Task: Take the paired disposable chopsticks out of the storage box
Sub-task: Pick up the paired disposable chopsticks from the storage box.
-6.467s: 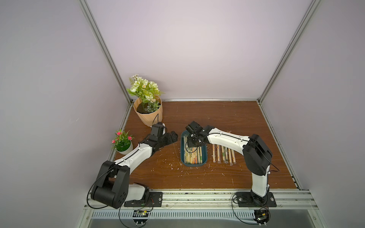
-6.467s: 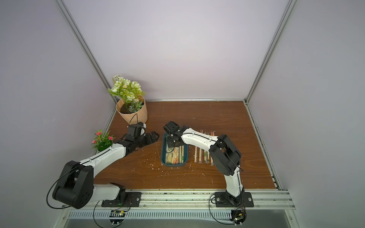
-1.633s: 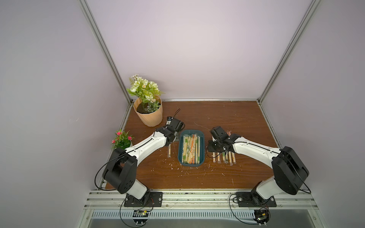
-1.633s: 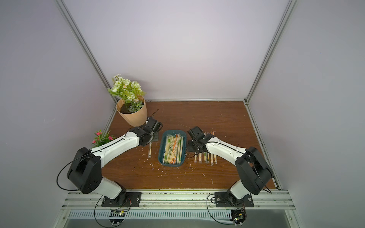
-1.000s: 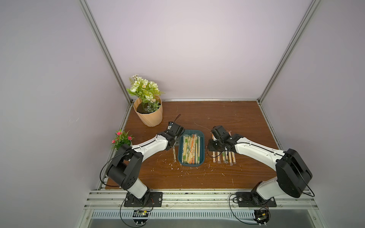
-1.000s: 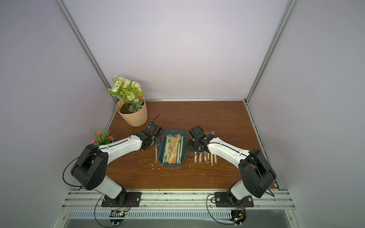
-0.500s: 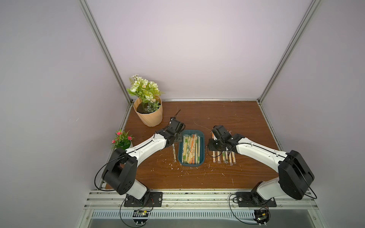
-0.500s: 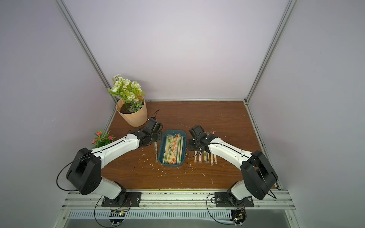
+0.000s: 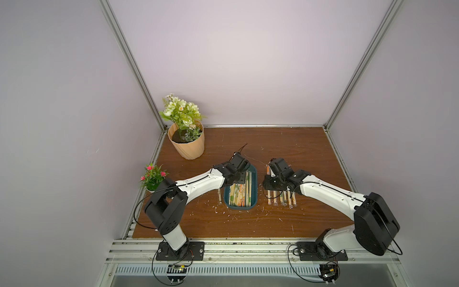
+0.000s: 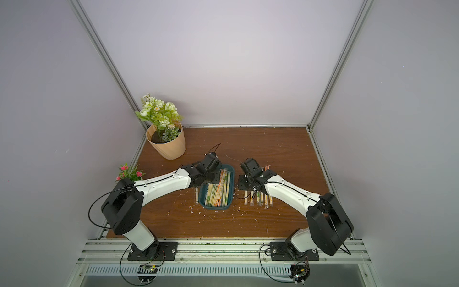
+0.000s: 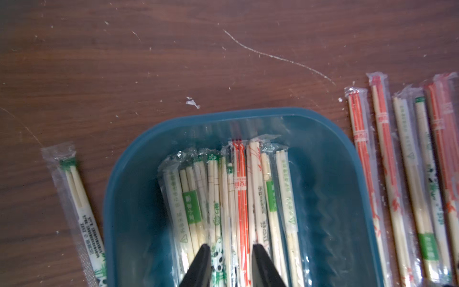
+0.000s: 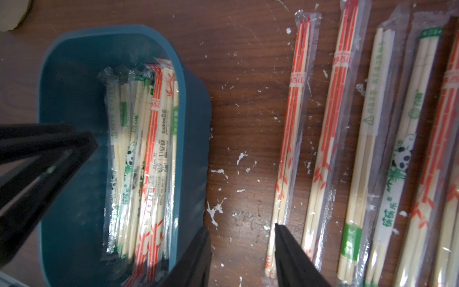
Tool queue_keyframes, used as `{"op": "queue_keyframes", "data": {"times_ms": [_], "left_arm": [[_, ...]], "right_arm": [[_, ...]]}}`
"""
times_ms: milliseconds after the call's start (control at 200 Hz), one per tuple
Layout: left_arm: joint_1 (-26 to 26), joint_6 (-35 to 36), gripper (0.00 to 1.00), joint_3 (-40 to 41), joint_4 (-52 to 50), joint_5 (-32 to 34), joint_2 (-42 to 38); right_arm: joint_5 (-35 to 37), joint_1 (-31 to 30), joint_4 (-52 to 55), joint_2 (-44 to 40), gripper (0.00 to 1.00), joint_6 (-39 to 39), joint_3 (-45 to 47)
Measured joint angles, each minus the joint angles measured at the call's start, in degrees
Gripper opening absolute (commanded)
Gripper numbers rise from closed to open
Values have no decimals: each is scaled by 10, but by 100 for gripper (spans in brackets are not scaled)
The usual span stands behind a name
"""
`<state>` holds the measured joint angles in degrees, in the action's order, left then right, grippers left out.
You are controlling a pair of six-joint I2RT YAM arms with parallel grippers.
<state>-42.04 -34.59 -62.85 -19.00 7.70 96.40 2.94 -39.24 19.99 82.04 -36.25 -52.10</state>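
Chopsticks (image 11: 239, 193) in crinkled clear sleeves, rounded teal plastic box (image 11: 323, 193)

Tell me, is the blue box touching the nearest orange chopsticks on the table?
Apart. The right wrist view shows bare wooden table between the storage box wall and the nearest orange-print chopstick pair.

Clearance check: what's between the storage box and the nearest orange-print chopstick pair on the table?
Just bare wooden tabletop scattered with white flecks, seen in the right wrist view.

Wood table (image 9: 248, 223): storage box (image 9: 239, 208), chopsticks (image 9: 282, 198), flower pot (image 9: 188, 149)
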Motion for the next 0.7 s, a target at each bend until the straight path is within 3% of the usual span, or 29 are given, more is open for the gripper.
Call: {"op": "queue_keyframes", "data": {"times_ms": [235,701], "left_arm": [[0,-1,22,0,0,1,30],[0,-1,22,0,1,14,56]], "right_arm": [[-2,0,-2,-2,47,0,7],[-2,3,-3,-1,47,0,7]]}}
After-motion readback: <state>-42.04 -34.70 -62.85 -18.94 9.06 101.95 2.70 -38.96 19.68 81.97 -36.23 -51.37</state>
